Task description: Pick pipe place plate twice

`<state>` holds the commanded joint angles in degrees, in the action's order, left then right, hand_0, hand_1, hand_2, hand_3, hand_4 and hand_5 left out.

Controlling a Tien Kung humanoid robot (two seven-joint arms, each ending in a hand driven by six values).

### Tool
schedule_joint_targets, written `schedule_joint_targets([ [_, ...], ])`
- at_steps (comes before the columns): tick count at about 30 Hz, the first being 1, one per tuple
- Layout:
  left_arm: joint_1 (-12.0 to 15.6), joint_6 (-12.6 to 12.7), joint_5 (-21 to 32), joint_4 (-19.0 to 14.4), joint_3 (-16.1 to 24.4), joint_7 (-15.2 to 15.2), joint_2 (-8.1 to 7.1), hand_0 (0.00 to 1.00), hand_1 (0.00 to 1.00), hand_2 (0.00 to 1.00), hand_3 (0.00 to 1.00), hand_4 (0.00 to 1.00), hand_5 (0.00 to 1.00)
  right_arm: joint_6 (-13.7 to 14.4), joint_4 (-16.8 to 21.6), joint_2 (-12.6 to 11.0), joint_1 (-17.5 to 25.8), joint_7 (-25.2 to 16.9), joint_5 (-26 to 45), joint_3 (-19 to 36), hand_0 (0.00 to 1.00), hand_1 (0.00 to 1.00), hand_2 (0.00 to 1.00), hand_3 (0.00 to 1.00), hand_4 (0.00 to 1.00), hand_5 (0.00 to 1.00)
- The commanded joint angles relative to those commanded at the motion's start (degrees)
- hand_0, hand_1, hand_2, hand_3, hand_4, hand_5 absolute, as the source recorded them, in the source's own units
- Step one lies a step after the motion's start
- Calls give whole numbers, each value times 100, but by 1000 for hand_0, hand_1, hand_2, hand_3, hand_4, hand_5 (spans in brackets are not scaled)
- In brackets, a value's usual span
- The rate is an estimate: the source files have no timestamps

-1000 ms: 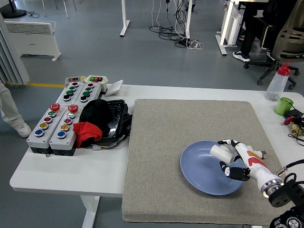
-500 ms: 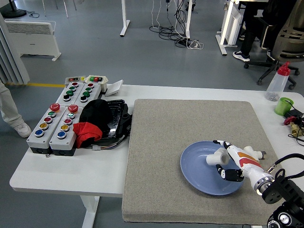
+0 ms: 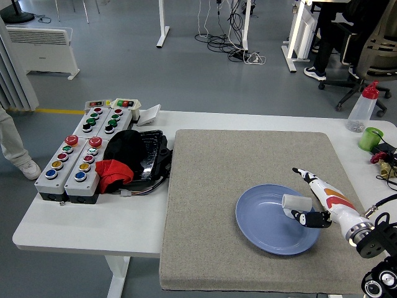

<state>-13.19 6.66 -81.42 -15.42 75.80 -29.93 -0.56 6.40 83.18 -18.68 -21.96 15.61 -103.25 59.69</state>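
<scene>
- The right hand (image 3: 317,200) now has its fingers spread and straightened, holding nothing; half a second ago they were curled around the pipe over the plate.
- The white pipe (image 3: 296,203) now lies on its side inside the blue plate (image 3: 260,222), toward the plate's right part, released from the grasp it was in before.
- The pipe is just beside the hand: the dark thumb tip sits close to its lower right end, and whether they touch I cannot tell.
- One long white finger (image 3: 305,174) points up and left past the plate's rim, over the grey mat (image 3: 217,186); earlier the fingers were bunched over the plate.
- The hand's wrist has shifted a little to the right and sits over the mat, clear of the plate's right edge.
- The plate stays where it was, on the lower right part of the mat.
- The left arm does not show.
- On the table's left the button boxes (image 3: 77,155), the black and red cloth (image 3: 121,158) and the black tray under it are unchanged.
- At the far right edge the clear bottle with a red cap (image 3: 363,107) and the green cup (image 3: 371,138) stand as before.
</scene>
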Motion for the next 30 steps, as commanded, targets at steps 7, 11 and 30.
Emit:
schedule_joint_targets([
  [7,-5,-2,-3,-2,2,-5,5,582,576,583,487,409,998,-220,-278,-141,-62,107,41,478,998,938,998,998,775,249],
  [11,-9,2,11,-1,-6,-1,2,582,577,583,487,408,998,-486,-528,-245,-100,164,95,620,998,933,998,998,770,249],
  [30,-21,7,100,0,-78,16,11,582,577,583,486,409,998,-735,-1684,-254,-578,53,500,116,998,930,998,982,760,252],
])
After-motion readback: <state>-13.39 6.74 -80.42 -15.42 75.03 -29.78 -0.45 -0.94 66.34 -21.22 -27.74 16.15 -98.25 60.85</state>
